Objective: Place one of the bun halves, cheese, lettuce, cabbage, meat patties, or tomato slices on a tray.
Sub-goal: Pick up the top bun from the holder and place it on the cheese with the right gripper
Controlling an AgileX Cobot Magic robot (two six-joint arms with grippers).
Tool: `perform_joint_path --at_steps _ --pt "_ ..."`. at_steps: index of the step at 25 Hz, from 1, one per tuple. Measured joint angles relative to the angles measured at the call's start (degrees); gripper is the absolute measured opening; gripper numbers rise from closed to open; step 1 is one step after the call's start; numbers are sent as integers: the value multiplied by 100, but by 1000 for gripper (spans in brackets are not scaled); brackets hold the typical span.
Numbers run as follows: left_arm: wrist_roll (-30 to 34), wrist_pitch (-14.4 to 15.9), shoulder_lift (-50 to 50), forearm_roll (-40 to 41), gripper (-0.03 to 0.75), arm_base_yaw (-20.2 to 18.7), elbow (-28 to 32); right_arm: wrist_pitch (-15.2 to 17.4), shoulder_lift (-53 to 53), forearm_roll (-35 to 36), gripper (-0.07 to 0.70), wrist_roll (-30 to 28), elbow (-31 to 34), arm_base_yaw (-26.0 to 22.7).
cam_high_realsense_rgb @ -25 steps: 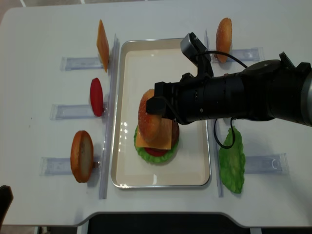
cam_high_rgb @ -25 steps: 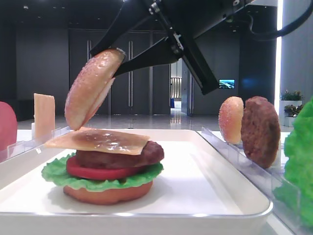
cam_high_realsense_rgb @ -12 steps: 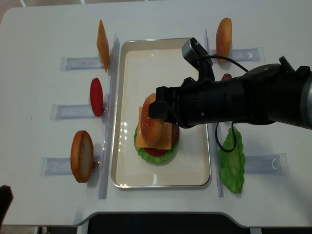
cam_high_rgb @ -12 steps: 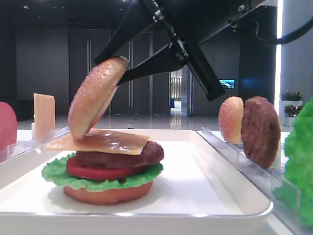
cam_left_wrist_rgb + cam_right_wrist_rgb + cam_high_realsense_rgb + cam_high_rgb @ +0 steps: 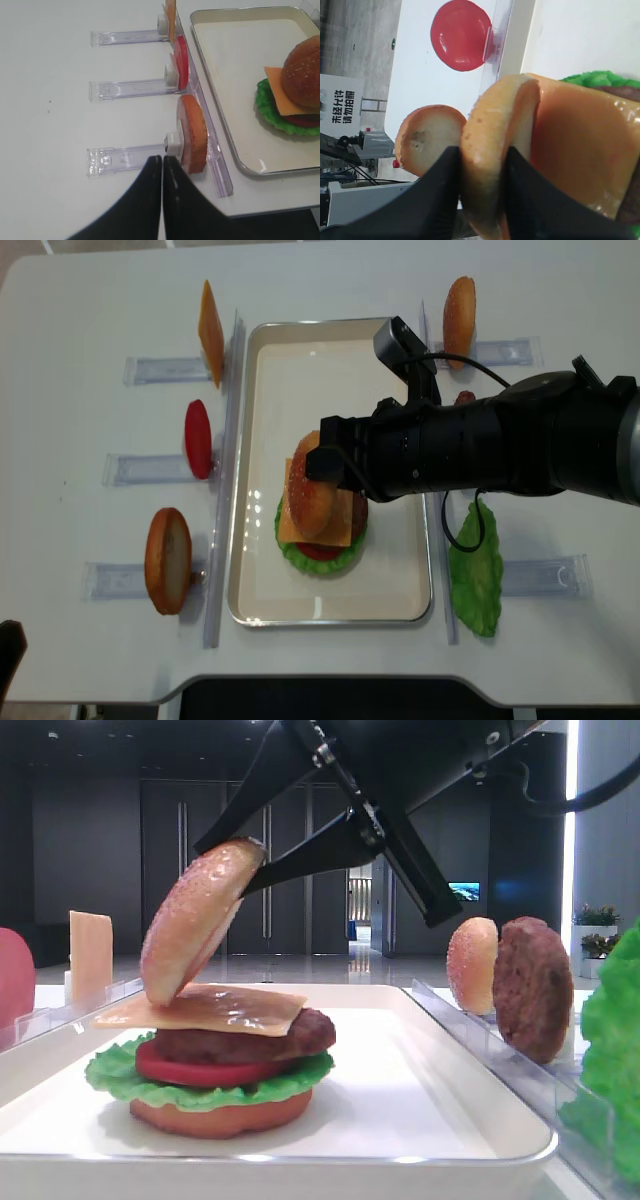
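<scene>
The right hand [image 5: 480, 200] is gripping the top bun [image 5: 195, 915] by its edge, jaws pressing on the crust and the pale underside, and is holding it tilted steeply with its lower rim touching the cheese [image 5: 205, 1008] at the 9 o'clock side of the stack. That stack is sitting on the white tray [image 5: 400, 540]: cheese over patty [image 5: 300, 1035], tomato slice [image 5: 185, 1070], lettuce [image 5: 120, 1075] and bottom bun [image 5: 220, 1115]. The left hand [image 5: 161, 165] is hanging fully closed and empty over the bench [image 5: 60, 125], near a bun standing in a clear rack [image 5: 125, 157]
</scene>
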Motion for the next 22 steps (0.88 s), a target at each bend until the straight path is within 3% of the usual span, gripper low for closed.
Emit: perform_joint_path --at_steps 14,22 --pt "0 0 0 0 0 0 0 -30 0 -98 193 21 0 0" --pt "0 0 0 0 0 0 0 -289 0 -411 313 21 0 0"
